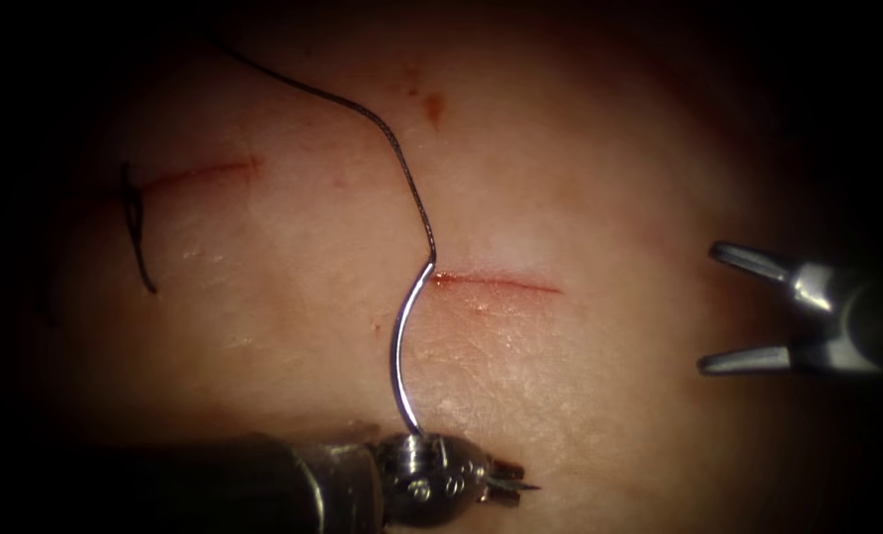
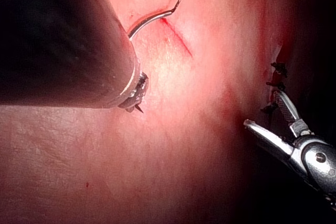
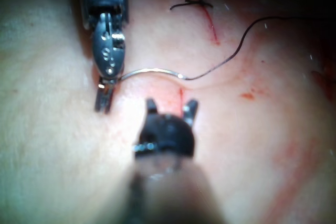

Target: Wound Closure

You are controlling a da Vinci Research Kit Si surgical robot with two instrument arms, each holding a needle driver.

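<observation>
left tool [image 1: 505, 485] low, grips needle [image 1: 401, 346] near tip, lying on tissue [image 1: 579, 415]; right tool [image 1: 723, 309] wide apart, empty

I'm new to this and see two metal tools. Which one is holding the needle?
The left arm's tool, at the endoscope view's bottom edge: its jaws are shut on one end of the curved needle, which lies over the tissue. The right arm's tool hangs open, holding nothing.

Left arm's tool [image 1: 505, 485], its shaft entering low, clamps its jaws on the needle [image 1: 401, 346] near the tip; right arm's tool [image 1: 733, 309] hovers opposite, jaws spread, holding nothing.
</observation>
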